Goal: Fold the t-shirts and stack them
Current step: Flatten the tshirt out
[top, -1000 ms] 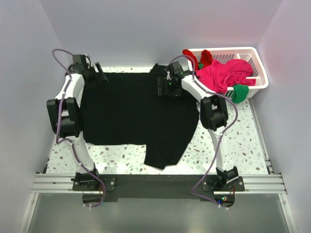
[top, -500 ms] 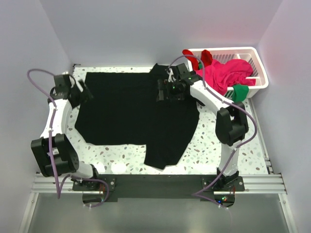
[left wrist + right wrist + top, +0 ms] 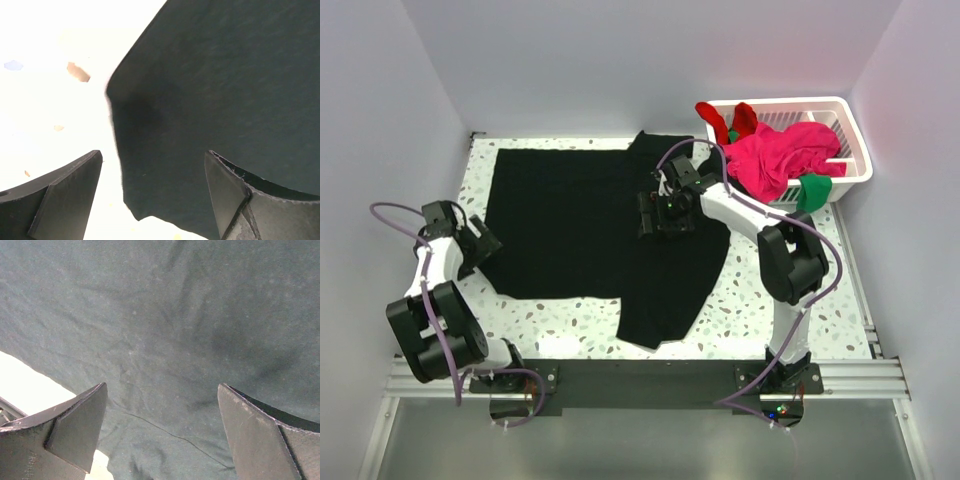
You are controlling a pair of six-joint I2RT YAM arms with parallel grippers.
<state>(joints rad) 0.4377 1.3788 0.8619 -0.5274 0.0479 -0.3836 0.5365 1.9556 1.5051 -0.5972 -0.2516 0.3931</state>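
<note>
since a second ago our left arm has swung back from the far left corner of the black t-shirt [image 3: 580,215] to its near left edge, and our right arm has drawn a little nearer over the shirt's right side. our left gripper [image 3: 477,243] has its fingers spread wide with nothing between them. in the left wrist view the shirt's edge and a loose corner lie below the gap, with the bright speckled table [image 3: 800,290] beside them. our right gripper [image 3: 655,215] is spread wide too and grips nothing. it sits low over the cloth, and we cannot tell whether it touches. its wrist view shows wrinkled dark fabric with a sliver of table at lower left. the black t-shirt lies spread flat on the table, one flap reaching toward the near edge. at the far right, the white basket [image 3: 775,103] holds a magenta-pink t-shirt [image 3: 780,155]. a red t-shirt [image 3: 740,118] drapes over its far left rim and a green t-shirt [image 3: 812,190] hangs over its near side.
</note>
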